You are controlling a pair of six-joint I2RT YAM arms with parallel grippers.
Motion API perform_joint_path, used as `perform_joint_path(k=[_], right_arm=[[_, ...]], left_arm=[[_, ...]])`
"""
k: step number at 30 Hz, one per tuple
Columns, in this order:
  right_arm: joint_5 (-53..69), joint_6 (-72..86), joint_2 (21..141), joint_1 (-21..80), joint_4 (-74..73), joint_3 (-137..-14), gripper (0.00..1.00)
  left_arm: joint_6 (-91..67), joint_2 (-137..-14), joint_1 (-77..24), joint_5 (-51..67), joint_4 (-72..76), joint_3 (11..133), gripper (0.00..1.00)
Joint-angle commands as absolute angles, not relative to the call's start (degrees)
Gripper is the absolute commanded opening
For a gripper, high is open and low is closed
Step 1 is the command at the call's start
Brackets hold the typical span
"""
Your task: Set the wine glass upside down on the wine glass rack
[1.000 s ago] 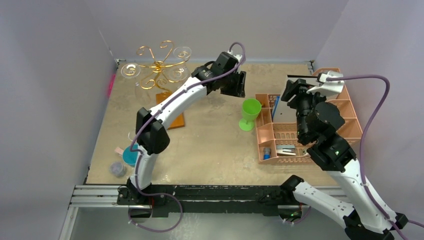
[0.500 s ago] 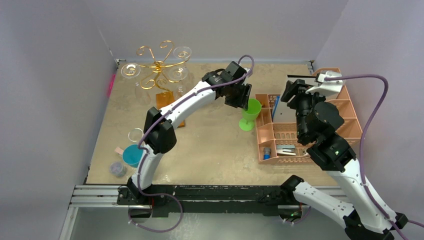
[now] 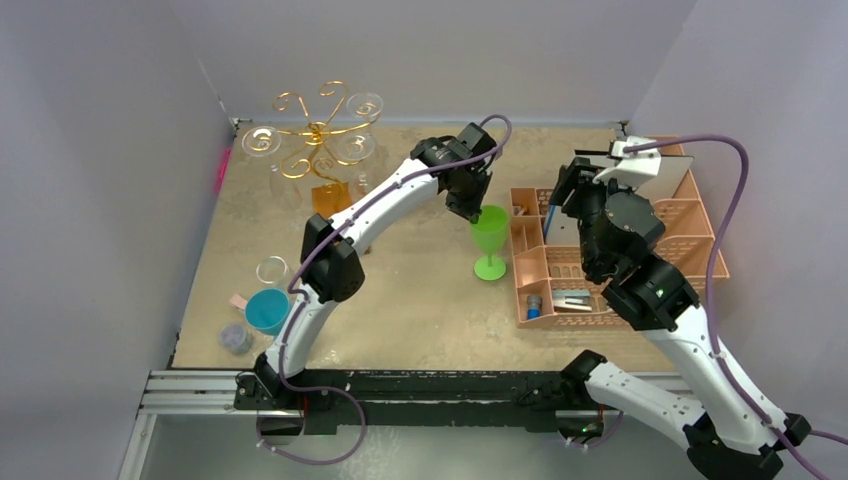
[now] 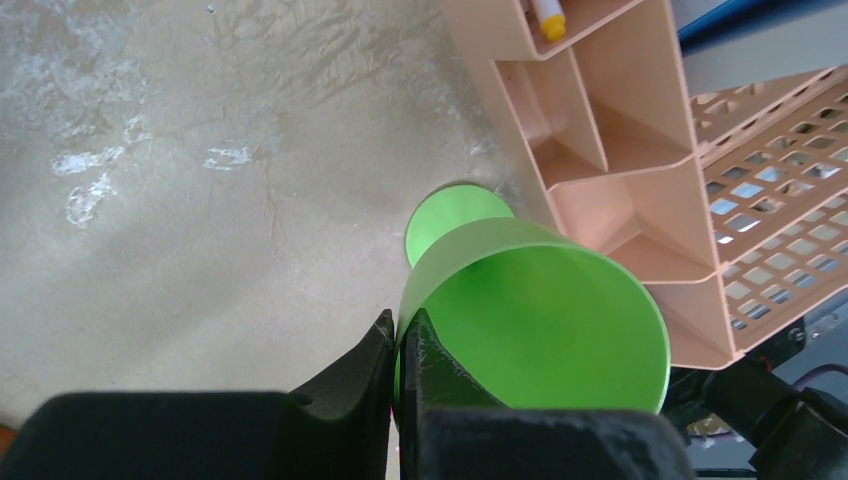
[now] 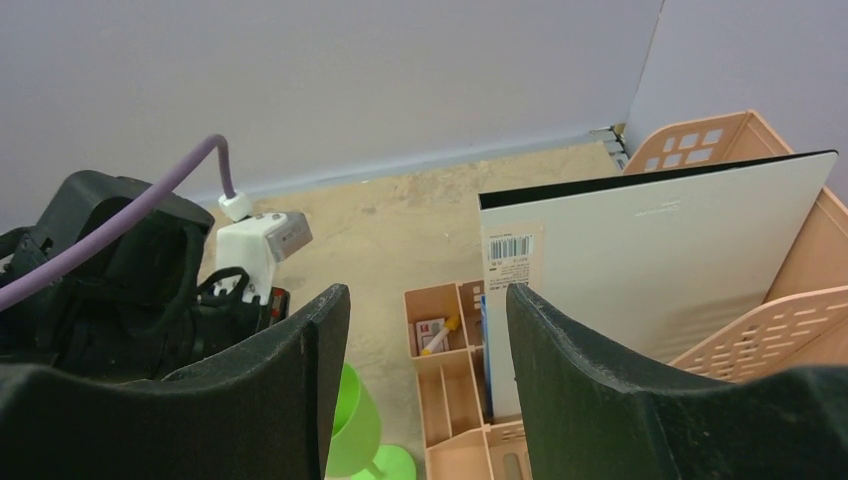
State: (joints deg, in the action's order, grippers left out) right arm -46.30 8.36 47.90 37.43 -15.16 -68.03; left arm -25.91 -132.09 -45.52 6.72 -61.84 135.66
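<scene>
- Left gripper (image 4: 400, 336): fingers pressed together on the rim of the green wine glass (image 4: 535, 320), one finger inside the bowl and one outside, pinching the wall on its near-left side.
- Wine glass (image 3: 489, 235): mouth up, stem down, at mid-table. Its round foot is just beside the left wall of the pink organiser (image 3: 522, 262). Cannot tell whether the foot rests on the table (image 3: 420, 290) or hangs just off it.
- Wine glass rack (image 3: 318, 135): far-left corner of the table, well apart from the glass. Clear glass discs show at three of its gold curls. The left arm's forearm crosses over its wooden base and hides part of it.
- Right gripper (image 5: 425, 300): fingers spread wide with nothing between them, hovering over the far end of the organiser.
- In the organiser: a white board (image 5: 650, 260) with a barcode label stands on edge, and a small compartment holds a yellow-tipped pen (image 5: 440, 335).
- Near-left corner of the table: teal cup (image 3: 265, 310), a clear glass ring (image 3: 271, 270) just beyond it, and a small grey object (image 3: 235, 338).
</scene>
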Motion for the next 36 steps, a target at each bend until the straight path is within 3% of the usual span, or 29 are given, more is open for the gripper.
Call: perform_joint_path(k=[1, 8, 23, 29, 36], right_arm=[[-45.6, 9.8, 47.1, 37.2, -14.0, -69.6, 0.61], [-43.7, 9.8, 48.0, 37.2, -14.5, -71.2, 0.62], [-30.5, 17.0, 49.3, 37.2, -22.5, -76.1, 0.82], [-27.9, 25.6, 47.6, 37.2, -24.2, -76.2, 0.82], [-25.6, 43.7, 50.7, 37.2, -29.0, -78.3, 0.75]], left_arm=[[-23.1, -130.5, -45.6, 4.1, -64.8, 138.5, 0.00], [-21.7, -126.7, -45.7, 1.4, -64.3, 138.3, 0.00], [-26.5, -104.7, -45.6, -1.9, -47.0, 118.2, 0.00], [-29.6, -94.5, -45.7, -4.0, -37.5, 108.0, 0.00], [-30.6, -84.4, -45.7, -7.5, -25.1, 97.2, 0.00]])
